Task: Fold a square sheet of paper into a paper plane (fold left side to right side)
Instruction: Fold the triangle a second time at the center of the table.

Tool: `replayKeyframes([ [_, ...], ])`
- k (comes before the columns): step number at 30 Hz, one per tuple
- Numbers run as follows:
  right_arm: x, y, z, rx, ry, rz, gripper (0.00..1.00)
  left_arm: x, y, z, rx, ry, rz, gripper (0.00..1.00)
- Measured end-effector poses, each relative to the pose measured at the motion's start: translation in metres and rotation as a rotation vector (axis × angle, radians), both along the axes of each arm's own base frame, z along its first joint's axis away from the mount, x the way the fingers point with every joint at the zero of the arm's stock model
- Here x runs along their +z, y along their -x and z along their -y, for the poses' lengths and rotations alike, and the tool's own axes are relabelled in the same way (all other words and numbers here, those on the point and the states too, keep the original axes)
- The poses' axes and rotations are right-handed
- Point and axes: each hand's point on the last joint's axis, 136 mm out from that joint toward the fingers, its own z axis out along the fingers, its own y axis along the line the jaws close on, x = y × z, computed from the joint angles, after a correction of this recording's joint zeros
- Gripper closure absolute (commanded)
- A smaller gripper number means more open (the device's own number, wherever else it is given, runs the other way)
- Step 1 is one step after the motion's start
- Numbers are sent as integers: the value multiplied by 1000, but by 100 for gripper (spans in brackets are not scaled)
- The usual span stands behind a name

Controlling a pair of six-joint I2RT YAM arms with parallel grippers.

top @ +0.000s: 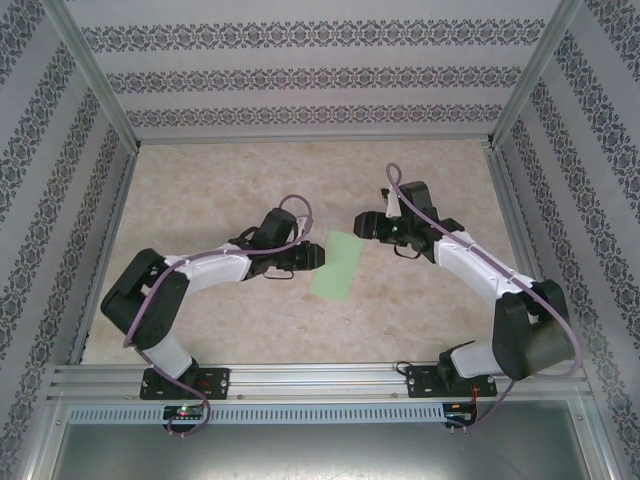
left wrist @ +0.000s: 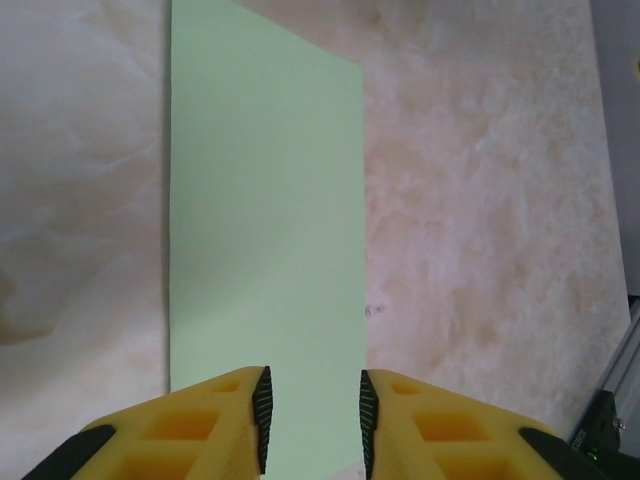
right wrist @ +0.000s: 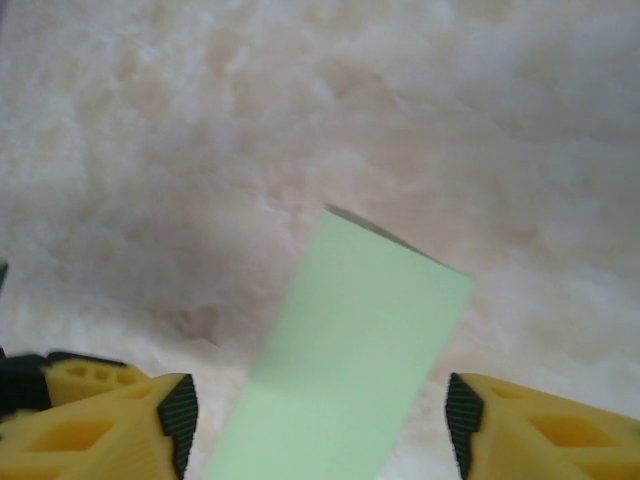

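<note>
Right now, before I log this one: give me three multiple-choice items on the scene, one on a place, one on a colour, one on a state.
1. Where does the sheet of paper lie?
A. At the table's near right corner.
B. On the table, between the left tool and the right tool.
C. At the table's far left corner.

2. What colour is the paper?
A. White.
B. Yellow.
C. Pale green.

3. How do the right tool's jaws stand?
A. Wide apart, with the paper's end between them.
B. Shut on the paper.
C. Shut on nothing.

Key:
1 B, the top view shows it mid-table between both tools.
2 C, it reads pale green in all three views.
3 A, the right wrist view shows a wide gap with the paper's end in it.
</note>
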Motion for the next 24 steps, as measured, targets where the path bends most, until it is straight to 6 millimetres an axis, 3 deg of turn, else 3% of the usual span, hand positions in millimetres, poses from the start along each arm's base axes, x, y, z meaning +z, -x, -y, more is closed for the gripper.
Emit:
replayKeyframes([
  [5,-36,29,14,-19,23,-101,13,-17,-14,10,-3,-19,-30,70],
  [8,-47,44,16,-24,11,-134,9,-21,-23,16,-7,-28,-35,70],
  [15,-61,60,14,-24,-30,-193,8,-31,-33,22,-19,-59,-43,70],
  [24,-61,62,12,-25,-44,-204,8,-38,-49,35,-50,-68,-35,68],
])
